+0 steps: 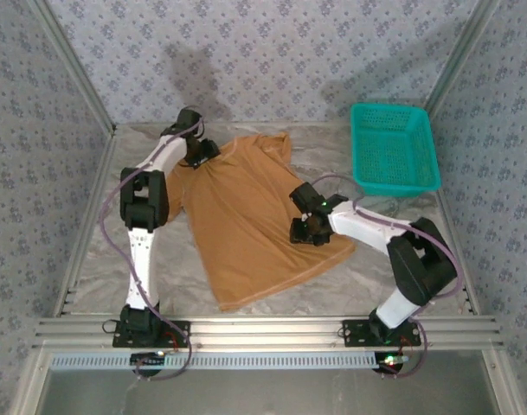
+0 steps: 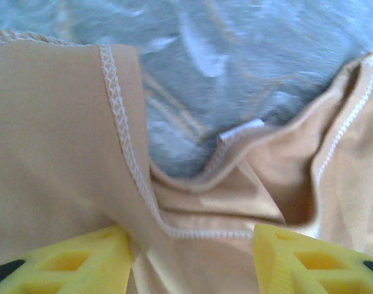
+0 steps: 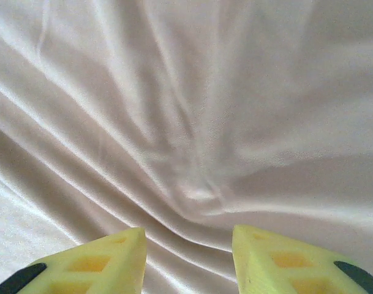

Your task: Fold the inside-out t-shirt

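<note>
Top external view showed the inside-out t-shirt [image 1: 246, 220] spread flat just left of the teal basket [image 1: 395, 110], not yet folded. I judged the step to be taking hold for a first fold. The left gripper [image 2: 192, 236], far from the basket at the neckline, stood wide apart and released, straddling the collar seam. The right gripper [image 3: 187, 236], nearer the basket, was less open, with cloth puckering between its fingers but nothing clamped. Next, both would need to close on cloth and lift together.
</note>
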### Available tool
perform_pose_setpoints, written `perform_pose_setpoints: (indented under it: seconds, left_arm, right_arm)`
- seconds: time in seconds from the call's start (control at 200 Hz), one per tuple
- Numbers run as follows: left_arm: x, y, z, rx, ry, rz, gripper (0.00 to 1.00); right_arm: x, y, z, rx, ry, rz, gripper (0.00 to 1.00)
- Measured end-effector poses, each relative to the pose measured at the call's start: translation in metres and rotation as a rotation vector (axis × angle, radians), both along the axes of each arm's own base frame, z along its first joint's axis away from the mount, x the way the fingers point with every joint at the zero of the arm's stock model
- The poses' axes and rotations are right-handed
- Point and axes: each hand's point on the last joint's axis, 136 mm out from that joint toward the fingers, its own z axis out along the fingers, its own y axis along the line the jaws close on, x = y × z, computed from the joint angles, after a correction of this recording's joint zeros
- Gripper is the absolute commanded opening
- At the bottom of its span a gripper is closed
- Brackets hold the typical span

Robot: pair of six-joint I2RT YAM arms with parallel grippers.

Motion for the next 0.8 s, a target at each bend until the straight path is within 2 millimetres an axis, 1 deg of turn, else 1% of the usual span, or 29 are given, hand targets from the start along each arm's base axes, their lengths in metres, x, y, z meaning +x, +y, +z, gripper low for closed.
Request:
perform_pose_setpoints:
  seconds: [0.075,0.115,0.145,0.205,0.225,0.235,0.29,0.335,0.415,0.445,0.505,0.56,0.61,0.71,0.804]
  left_arm:
    - [-0.006,0.000,0.015,0.027,-0.004,-0.015,0.54]
    - [-0.014,0.003,0.023,0.044,-0.006,-0.018,0.53]
    - [-0.024,0.004,0.029,0.052,-0.009,-0.020,0.54]
    - [-0.053,0.008,0.045,0.067,-0.008,-0.024,0.54]
    - [-0.062,0.010,0.047,0.073,-0.006,-0.024,0.54]
    - [-0.068,0.009,0.052,0.072,-0.011,-0.028,0.54]
    - [-0.098,0.008,0.065,0.078,-0.025,-0.038,0.54]
    - [-0.122,0.000,0.078,0.067,-0.058,-0.057,0.54]
    - [-0.160,-0.017,0.089,0.043,-0.104,-0.095,0.54]
    - [-0.172,-0.023,0.090,0.031,-0.110,-0.111,0.54]
    - [-0.196,-0.036,0.083,0.012,-0.113,-0.144,0.54]
    - [-0.214,-0.043,0.069,0.009,-0.091,-0.162,0.54]
    - [-0.228,-0.044,0.054,0.015,-0.061,-0.169,0.54]
    - [-0.248,-0.042,0.029,0.029,0.000,-0.172,0.54]
    - [-0.255,-0.038,0.021,0.035,0.024,-0.163,0.54]
  right_arm:
    - [0.002,-0.011,0.017,-0.019,-0.045,-0.012,0.36]
    - [0.002,-0.017,0.025,-0.026,-0.067,-0.019,0.36]
    - [0.000,-0.020,0.030,-0.028,-0.080,-0.020,0.36]
    - [-0.009,-0.026,0.034,-0.030,-0.088,-0.016,0.38]
    - [-0.014,-0.029,0.033,-0.035,-0.084,-0.012,0.39]
    - [-0.016,-0.030,0.033,-0.038,-0.083,-0.010,0.39]
    - [-0.030,-0.035,0.029,-0.055,-0.065,0.006,0.42]
    - [-0.042,-0.039,0.024,-0.068,-0.046,0.019,0.43]
    - [-0.060,-0.044,0.016,-0.085,-0.023,0.043,0.43]
    - [-0.065,-0.046,0.012,-0.091,-0.015,0.051,0.43]
    - [-0.072,-0.050,0.006,-0.108,0.000,0.057,0.43]
    - [-0.075,-0.054,0.001,-0.128,0.010,0.057,0.41]
    - [-0.077,-0.058,-0.005,-0.147,0.019,0.056,0.40]
    - [-0.078,-0.059,-0.019,-0.175,0.047,0.054,0.37]
    - [-0.076,-0.059,-0.029,-0.195,0.060,0.055,0.35]
